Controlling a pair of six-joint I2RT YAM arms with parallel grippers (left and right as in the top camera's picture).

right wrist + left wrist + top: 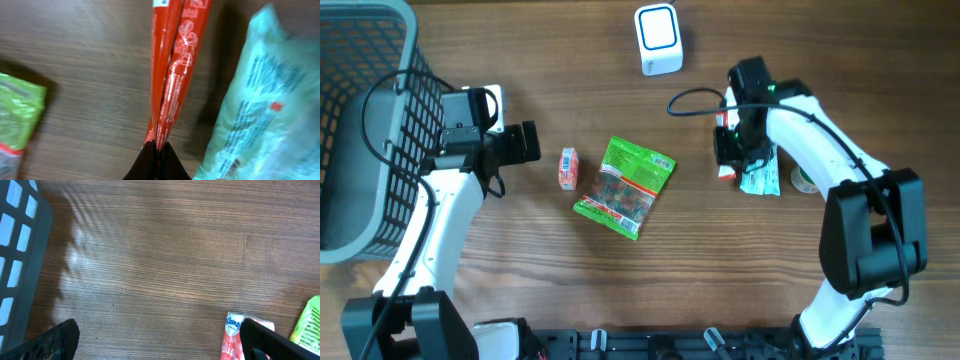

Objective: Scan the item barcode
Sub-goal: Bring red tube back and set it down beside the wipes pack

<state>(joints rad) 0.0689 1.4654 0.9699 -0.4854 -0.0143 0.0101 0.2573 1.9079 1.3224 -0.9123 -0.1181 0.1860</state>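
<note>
Two end effectors hang over the wooden surface [720, 280]. Nearest lies a green snack bag [625, 186], with a small tissue pack [567, 168] just beside it. The left end effector [530, 142] is near the tissue pack, jaws wide apart and holding nothing. The right end effector [157, 155] pinches a thin red packet [172, 75], next to a pale teal packet [260, 115]. Farthest off stands the white scanner [658, 38], well apart from the red packet.

The basket [350, 130] sits far left, scanner [658, 40] behind centre, tissue pack [567, 168] just left of the snack bag [625, 187], seemingly apart.
</note>
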